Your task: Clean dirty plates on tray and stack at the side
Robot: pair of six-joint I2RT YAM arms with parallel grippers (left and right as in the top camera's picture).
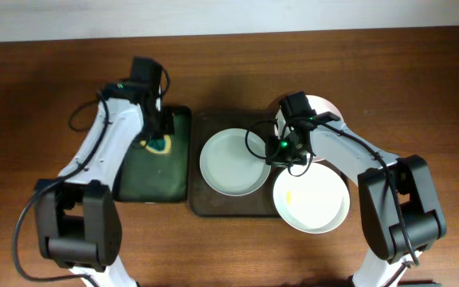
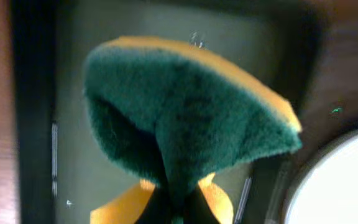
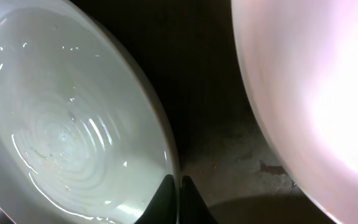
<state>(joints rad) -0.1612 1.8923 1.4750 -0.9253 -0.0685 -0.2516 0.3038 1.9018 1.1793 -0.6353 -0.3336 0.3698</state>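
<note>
Plates (image 1: 231,162): three, white, shallow. Middle plate (image 3: 73,124) lies on the tray (image 1: 213,124), left of centre. Near plate (image 1: 311,201) overhangs the tray's right front corner and has a yellow smear inside. Far plate (image 1: 330,105) is at the right rear, mostly under the right arm; on or off the tray, can't tell.

Step, as I read it: cleaning stage, nothing stacked at the side yet.

Right gripper (image 3: 180,194) sits low between the middle and far plates. Jaws are nearly together on the middle plate's right rim, apparently pinching it. That plate looks wet inside, with ripple marks and no smear visible.

Left gripper (image 2: 179,208) has its jaws closed on the lower part of a green-and-yellow sponge (image 2: 185,112), green face toward the wrist camera. It is over the green tray (image 1: 146,182), lifted.

Next move, judged: lower the sponge into the green tray. That calls for clearing that tray's rim.

Pose: left arm reaches forward, wrist angled down over the green tray. Right arm reaches forward and inward across the far plate, wrist tipped toward tray centre.
</note>
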